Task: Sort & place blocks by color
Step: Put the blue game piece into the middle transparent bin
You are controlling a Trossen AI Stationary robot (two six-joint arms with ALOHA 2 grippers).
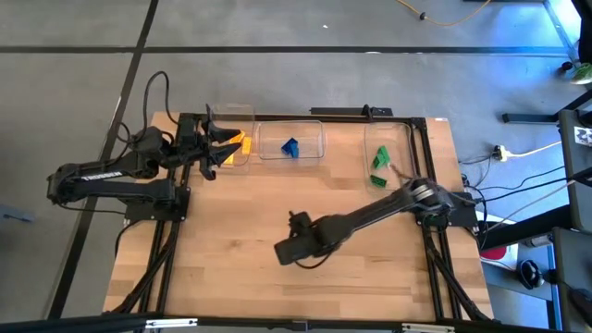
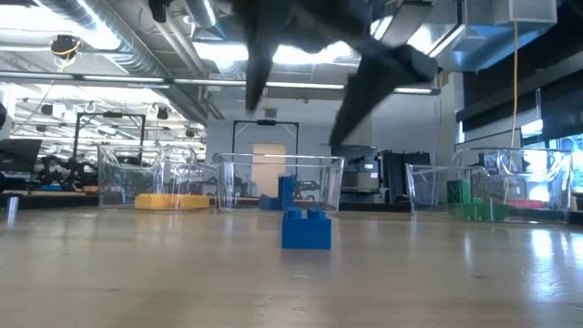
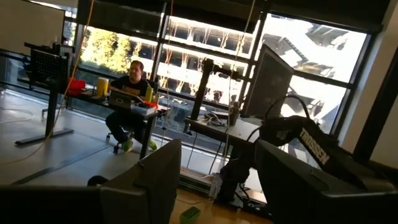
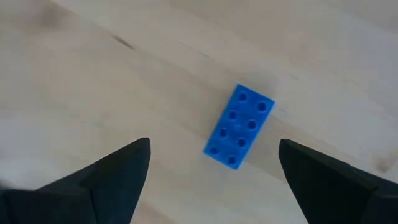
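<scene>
**A:** Where does the right pincer (image 4: pixel 211 171) stand?

**B:** Over the middle of the surface (image 1: pixel 231 240), jaws spread wide and empty. Its wrist view looks straight down on a loose blue block (image 4: pixel 239 126) lying studs-up on the bare wood, between the two fingers but set askew to them.

**A:** So what makes the pick go well?

**B:** I'd turn the wrist so the fingers meet the block's long sides squarely, then come straight down. Closing on it at a slant would likely spin it or squeeze it out.

**A:** And where does it belong?

**B:** In the middle bin (image 1: pixel 292 141) at the far edge, where another blue block (image 1: pixel 290 147) already sits. The yellow blocks (image 1: pixel 235 145) lie in the far-left bin and the green blocks (image 1: pixel 379 165) in the far-right one.

**A:** The other arm?

**B:** The left pincer (image 1: pixel 220 146) waits at the yellow bin on the far left, jaws parted, with nothing visibly held. It sits well apart from the path to the middle bin, so I judge it no hindrance.
</scene>
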